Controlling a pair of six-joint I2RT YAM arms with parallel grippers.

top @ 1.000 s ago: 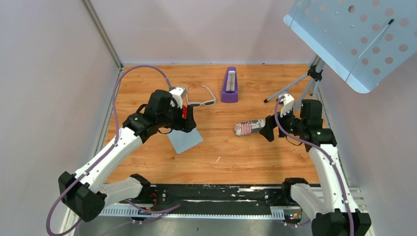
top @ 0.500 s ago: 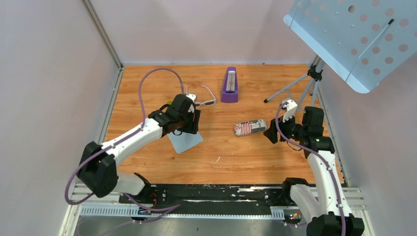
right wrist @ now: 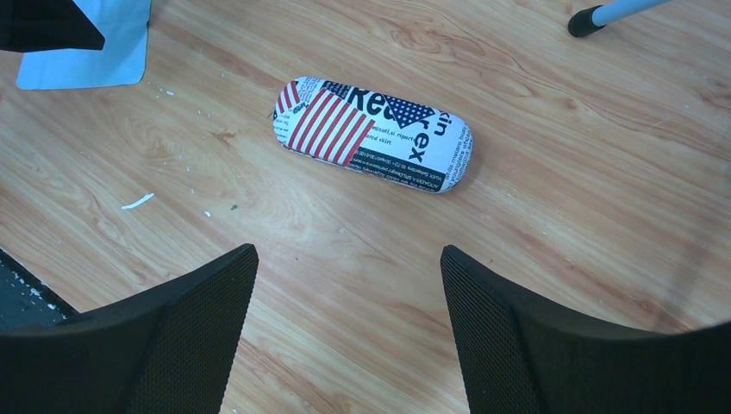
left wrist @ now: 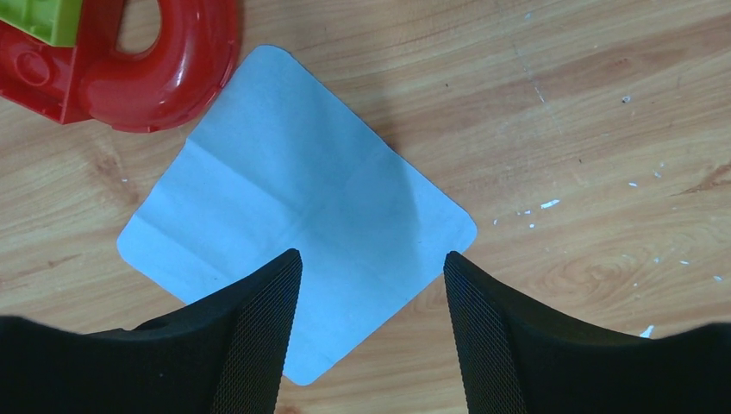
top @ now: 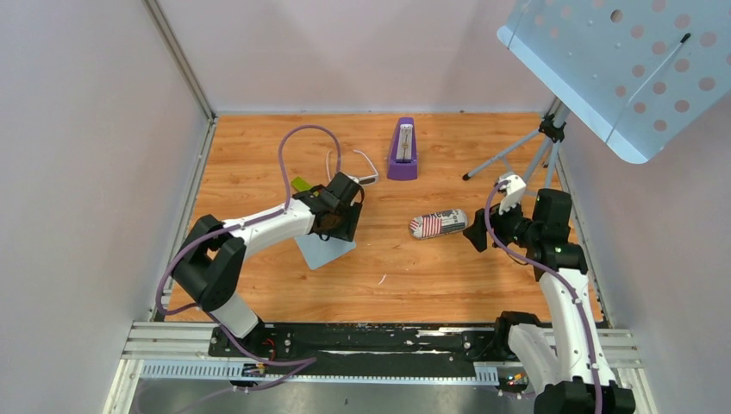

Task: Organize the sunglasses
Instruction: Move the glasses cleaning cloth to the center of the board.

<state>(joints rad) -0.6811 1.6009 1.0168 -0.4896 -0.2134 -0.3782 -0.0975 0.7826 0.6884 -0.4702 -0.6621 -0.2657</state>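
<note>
Since the earlier frame, my left arm has swung its wrist over the near end of the sunglasses and now hangs over the blue cloth. My right arm has drawn back a little from the patterned case.

1. Claw state. My left claw stands open above the cloth, with nothing between its fingers. My right claw is also open and empty. The case lies ahead of it, apart from both fingers.

2. Location of the sunglasses. In the top view they lie on the table just beyond my left wrist, between a green piece and the purple metronome. Both thin white arms are unfolded and point toward the far wall. My wrist hides most of the front frame. Neither wrist camera shows them.

3. Handling, as I judge it. The pair looks light and slim. The plastic frame should be stiff across the front but springy at the thin arms, and the hinges are the weak point. The lenses are smooth, so fingers may slip or leave marks there.

4. Where to take hold. I would grip the front frame at the bridge or at one outer corner, across its thickness, with light closing force. The tips of the arms should be avoided, since they may flex or twist out of the grip.
</note>
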